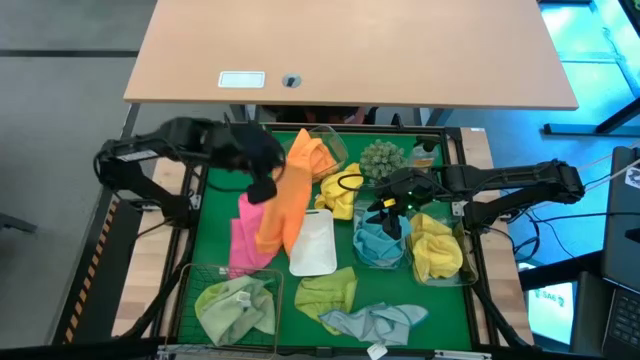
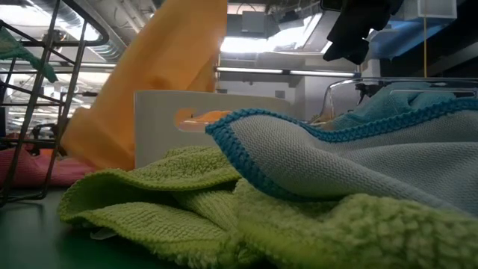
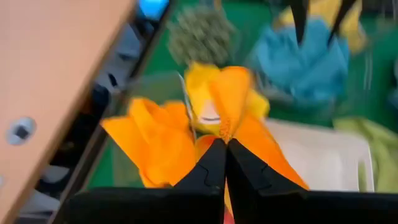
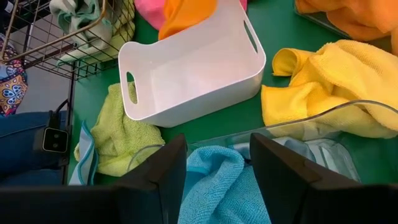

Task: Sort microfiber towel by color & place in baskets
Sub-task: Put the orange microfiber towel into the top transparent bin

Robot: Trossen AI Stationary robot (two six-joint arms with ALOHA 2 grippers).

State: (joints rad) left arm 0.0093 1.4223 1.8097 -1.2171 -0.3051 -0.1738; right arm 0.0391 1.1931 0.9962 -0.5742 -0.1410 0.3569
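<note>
Nearest me: a lime towel (image 2: pixel 187 217) under a pale blue towel (image 2: pixel 358 161).
Behind them: I see the white tray (image 2: pixel 172 123).
Left: an orange towel (image 2: pixel 160 82) hanging beside the wire basket (image 2: pixel 37 112).
Top right: a dark gripper (image 2: pixel 355 30), fingers unclear.

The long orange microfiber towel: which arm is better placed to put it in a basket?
The left arm. Its gripper is shut on the long orange microfiber towel; the right gripper hangs open over the teal-blue towel.
</note>
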